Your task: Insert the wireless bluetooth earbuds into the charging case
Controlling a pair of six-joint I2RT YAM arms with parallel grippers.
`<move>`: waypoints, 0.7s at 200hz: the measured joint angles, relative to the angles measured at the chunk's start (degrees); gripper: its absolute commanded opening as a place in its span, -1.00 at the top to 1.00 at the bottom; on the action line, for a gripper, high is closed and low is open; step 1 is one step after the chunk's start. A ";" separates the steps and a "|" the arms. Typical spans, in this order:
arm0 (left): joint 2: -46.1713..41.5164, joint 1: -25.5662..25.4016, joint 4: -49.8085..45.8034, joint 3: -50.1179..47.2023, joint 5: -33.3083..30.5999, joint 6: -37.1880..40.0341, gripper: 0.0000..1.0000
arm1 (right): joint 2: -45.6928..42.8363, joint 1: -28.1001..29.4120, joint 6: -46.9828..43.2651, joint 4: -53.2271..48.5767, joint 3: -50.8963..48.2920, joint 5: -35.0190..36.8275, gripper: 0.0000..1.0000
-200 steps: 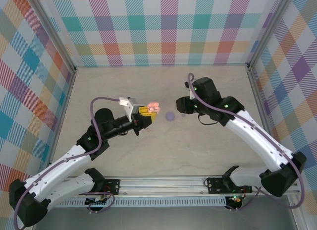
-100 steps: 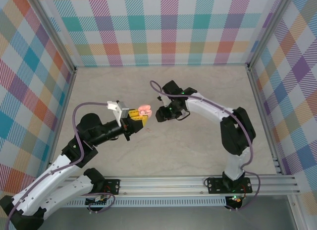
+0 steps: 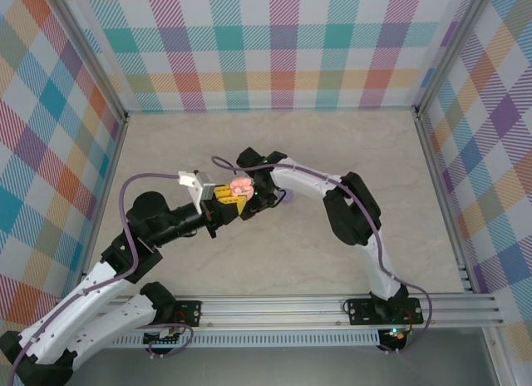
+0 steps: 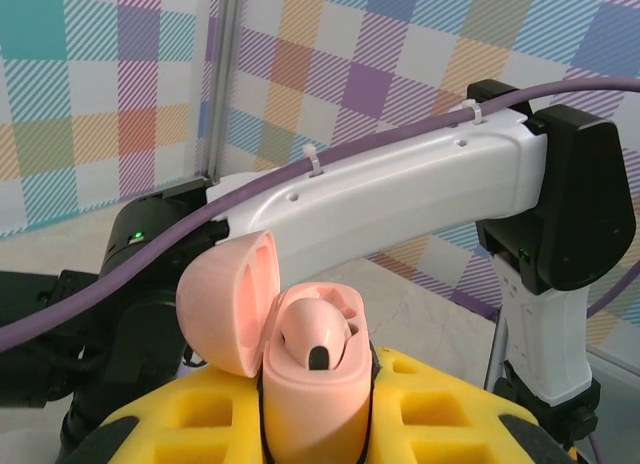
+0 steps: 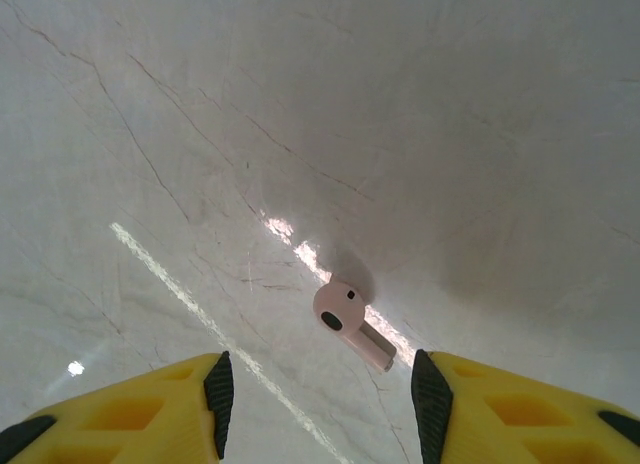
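Up close, the left gripper (image 4: 318, 439) is clamped around the pink charging case (image 4: 312, 409), holding it upright with its lid (image 4: 228, 302) swung open to the left. One pink earbud (image 4: 318, 336) sits in a socket inside. Just behind the case reaches the right arm (image 4: 400, 189). The right gripper (image 5: 318, 389) hangs over the pale table (image 5: 420, 124) with its jaws apart, gripping nothing. A second pink earbud (image 5: 350, 324) lies on the table between the fingertips, touching neither.
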 measured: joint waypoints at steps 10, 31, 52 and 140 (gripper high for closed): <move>0.00 0.00 0.00 0.00 0.00 0.00 0.67 | 0.90 0.39 -0.28 -1.05 1.09 0.74 -0.04; 0.00 0.00 0.02 0.00 0.02 0.00 0.68 | 2.54 1.14 -0.96 -2.60 3.17 2.43 -0.04; 0.00 0.00 0.02 0.00 0.02 0.00 0.68 | 3.78 1.73 -1.09 -4.04 5.07 4.31 -0.03; 0.11 0.00 0.02 0.00 0.02 0.00 0.68 | 7.56 2.99 0.94 -7.10 9.88 13.22 0.10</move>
